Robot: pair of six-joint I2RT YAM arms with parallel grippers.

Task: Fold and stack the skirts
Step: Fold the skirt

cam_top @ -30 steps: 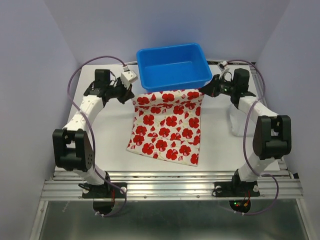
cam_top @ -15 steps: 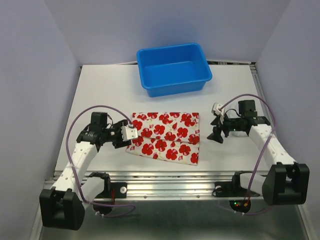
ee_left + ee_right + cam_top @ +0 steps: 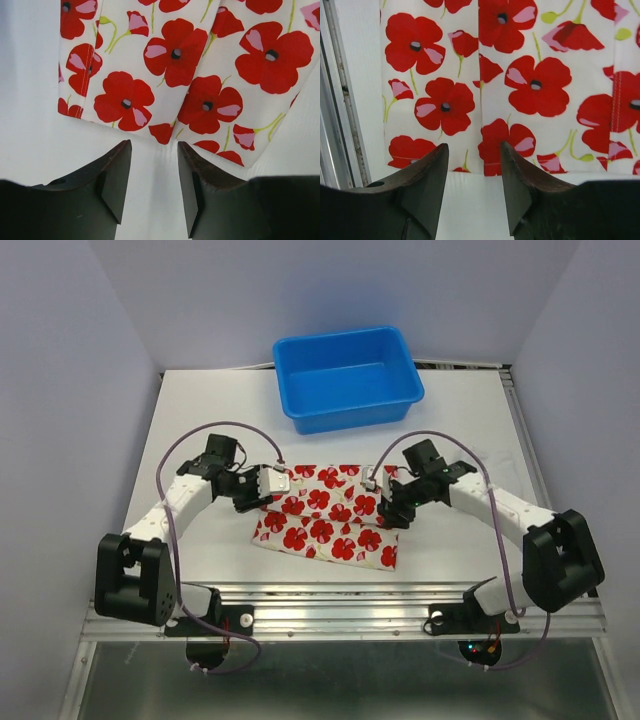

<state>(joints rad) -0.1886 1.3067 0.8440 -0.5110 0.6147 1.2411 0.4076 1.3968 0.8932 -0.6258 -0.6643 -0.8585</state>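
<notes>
One skirt (image 3: 330, 515), white with red flowers, lies folded in a flat band in the middle of the table. My left gripper (image 3: 272, 496) sits at its left edge, pointing right. In the left wrist view its jaws (image 3: 154, 145) stand open over bare table, just short of the skirt's hem (image 3: 170, 90). My right gripper (image 3: 395, 502) sits at the skirt's right edge, pointing left. Its jaws (image 3: 472, 146) are also open and hold nothing, with the skirt's edge (image 3: 485, 100) right in front of the tips.
A blue plastic tub (image 3: 348, 375) stands at the back of the white table (image 3: 200, 420). The metal rail (image 3: 340, 605) runs along the near edge and shows at the left of the right wrist view (image 3: 337, 100). Purple cables loop above both arms.
The skirt lay spread out with both grippers shut at its far corners by the tub. Its far half now lies folded toward me. Both grippers have let go and closed in on its side edges.
</notes>
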